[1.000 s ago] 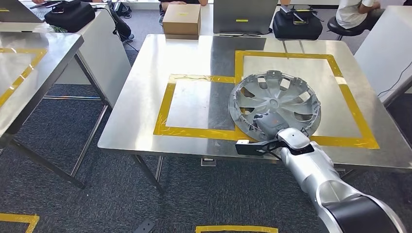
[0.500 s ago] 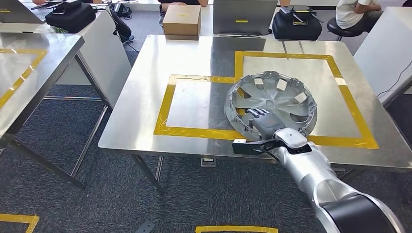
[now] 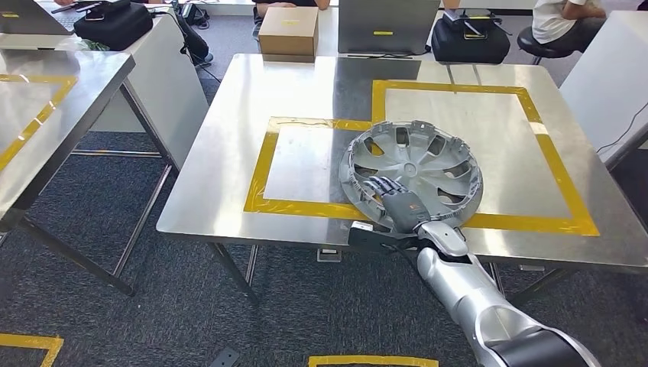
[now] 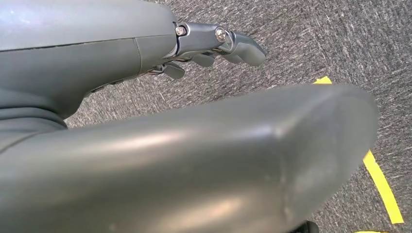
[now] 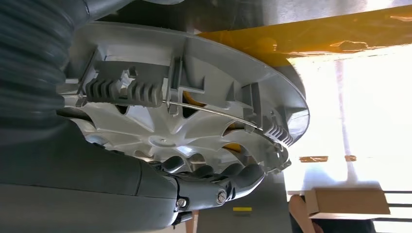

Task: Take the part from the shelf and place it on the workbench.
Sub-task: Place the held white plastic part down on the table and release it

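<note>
A silver hubcap (image 3: pixel 420 160) lies inner side up on the steel workbench (image 3: pixel 252 92), straddling the yellow tape line (image 3: pixel 306 208) between the two marked squares. My right hand (image 3: pixel 393 200) reaches over the bench's near edge and rests open on the hubcap by its near rim, fingers stretched across the inner face. In the right wrist view the hubcap (image 5: pixel 170 126) shows its clips and wire ring, with my right hand's fingers (image 5: pixel 214 182) over the spokes. My left hand (image 4: pixel 214 43) hangs over the carpet with nothing in it.
A cardboard box (image 3: pixel 287 32), a grey case (image 3: pixel 386 27) and a black bag (image 3: pixel 470 38) stand along the bench's far edge. A person (image 3: pixel 562 19) sits at the back right. A second steel table (image 3: pixel 46 99) stands to the left, across a carpeted gap.
My right hand has moved left and nearer with the hubcap, which now lies flatter and partly over the left taped square. Its fingers have stretched out over the inner face.
</note>
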You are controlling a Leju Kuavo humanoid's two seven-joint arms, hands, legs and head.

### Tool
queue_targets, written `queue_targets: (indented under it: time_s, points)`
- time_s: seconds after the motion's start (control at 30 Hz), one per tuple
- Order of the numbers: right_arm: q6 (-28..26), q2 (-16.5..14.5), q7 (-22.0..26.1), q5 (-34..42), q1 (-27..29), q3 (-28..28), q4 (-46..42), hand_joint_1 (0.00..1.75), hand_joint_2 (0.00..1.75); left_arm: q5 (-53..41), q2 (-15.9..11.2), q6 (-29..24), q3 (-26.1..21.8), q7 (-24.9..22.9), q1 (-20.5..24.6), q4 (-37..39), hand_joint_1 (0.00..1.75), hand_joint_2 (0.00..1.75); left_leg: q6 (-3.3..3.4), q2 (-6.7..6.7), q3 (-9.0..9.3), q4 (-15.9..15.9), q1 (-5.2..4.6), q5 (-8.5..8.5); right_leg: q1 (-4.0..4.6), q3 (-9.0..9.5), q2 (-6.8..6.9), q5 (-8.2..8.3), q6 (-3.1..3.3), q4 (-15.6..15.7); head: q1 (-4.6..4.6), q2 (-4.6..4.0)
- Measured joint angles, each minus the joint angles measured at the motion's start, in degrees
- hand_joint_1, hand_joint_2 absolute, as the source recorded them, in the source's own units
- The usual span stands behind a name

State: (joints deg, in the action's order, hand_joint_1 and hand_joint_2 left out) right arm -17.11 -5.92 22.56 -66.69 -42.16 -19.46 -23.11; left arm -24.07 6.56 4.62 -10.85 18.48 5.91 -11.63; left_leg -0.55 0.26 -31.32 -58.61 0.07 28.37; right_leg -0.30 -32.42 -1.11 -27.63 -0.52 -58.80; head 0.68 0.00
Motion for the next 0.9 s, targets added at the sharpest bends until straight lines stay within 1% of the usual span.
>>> queue_targets:
  time_s: [0.1, 0.17, 0.3, 0.4, 0.47, 0.53, 0.7, 0.8, 0.83, 0.9]
  points:
    - [-0.58, 0.41, -2.43, 0.89, 0.0, -0.01, -0.08, 0.0, 1.75, -0.45, 0.0, 0.05, -0.01, 0.17, 0.0, 0.0, 0.0, 0.0, 0.0, 0.0, 0.0, -0.04, -0.01, 0.0, 0.0, 0.0, 0.0, 0.0, -0.01, 0.01, 0.0, 0.0]
    - [-0.79, 1.36, -4.27, 1.21, -0.16, -0.01, -0.07, 0.0, 1.75, -0.67, -0.02, 0.16, -0.01, 0.18, 0.0, 0.01, 0.0, 0.0, 0.01, -0.04, -0.01, -0.06, -0.03, 0.0, -0.01, 0.01, 0.04, 0.01, -0.02, 0.02, 0.0, 0.0]
    - [-0.54, 4.68, -8.0, 0.82, -0.74, -0.01, 0.02, 0.0, 1.75, -1.15, -0.19, 0.45, -0.03, 0.0, 0.01, 0.02, 0.0, 0.0, 0.06, -0.24, -0.08, -0.12, -0.08, -0.03, -0.02, 0.03, 0.2, 0.02, -0.04, 0.03, -0.01, 0.0]
    - [-0.78, 7.59, -8.85, 1.33, -1.11, 0.19, 0.17, 0.0, 1.75, -1.19, -0.46, 0.53, -0.19, -0.01, -0.02, 0.03, 0.0, 0.0, 0.08, -0.36, -0.16, -0.16, -0.09, -0.04, -0.02, 0.04, 0.28, 0.04, -0.08, 0.04, -0.02, 0.0]
    - [-1.71, 9.08, -7.64, 2.8, -1.14, 0.7, 0.21, 0.0, 1.75, -1.2, -0.67, 0.52, -0.38, 0.02, -0.05, 0.04, 0.0, 0.0, 0.09, -0.34, -0.18, -0.17, -0.09, -0.04, -0.02, 0.02, 0.26, 0.06, -0.1, 0.04, -0.02, 0.0]
    - [-3.38, 9.97, -5.2, 4.99, -1.06, 1.55, 0.14, 0.0, 1.75, -1.2, -0.85, 0.42, -0.62, 0.12, -0.08, 0.04, 0.0, 0.0, 0.09, -0.27, -0.17, -0.18, -0.09, -0.04, -0.05, 0.0, 0.18, 0.07, -0.12, 0.04, -0.02, 0.0]
    - [-10.3, 10.07, 5.23, 12.85, 1.02, 4.38, -3.07, 0.0, 1.75, -1.21, -0.94, -0.02, -1.38, 0.86, -0.2, 0.04, 0.0, 0.0, 0.08, -0.28, -0.17, -0.16, -0.06, -0.04, -0.06, 0.0, 0.22, 0.07, -0.11, 0.04, -0.01, 0.0]
    - [-13.6, 9.19, 9.79, 18.05, 4.83, 4.96, -9.51, 0.0, 1.75, -1.31, -0.94, -0.38, -1.66, 1.11, -0.34, 0.04, 0.0, 0.0, 0.07, -0.33, -0.19, -0.14, 0.03, -0.04, 0.02, 0.02, 0.26, 0.04, -0.07, 0.04, -0.02, 0.0]
    - [-14.3, 8.75, 10.64, 19.81, 6.79, 4.85, -13.02, 0.0, 1.75, -1.33, -0.94, -0.45, -1.81, 1.16, -0.43, 0.04, 0.0, 0.0, 0.06, -0.34, -0.2, -0.12, 0.06, -0.04, 0.04, 0.01, 0.26, 0.03, -0.05, 0.04, -0.02, 0.0]
    - [-14.45, 7.82, 10.44, 21.77, 10.91, 4.06, -20.9, 0.0, 1.75, -1.33, -0.94, -0.51, -2.29, 1.21, -0.59, 0.04, 0.0, 0.0, 0.05, -0.32, -0.2, -0.09, 0.08, -0.03, 0.05, -0.01, 0.25, 0.01, -0.02, 0.04, -0.01, 0.0]
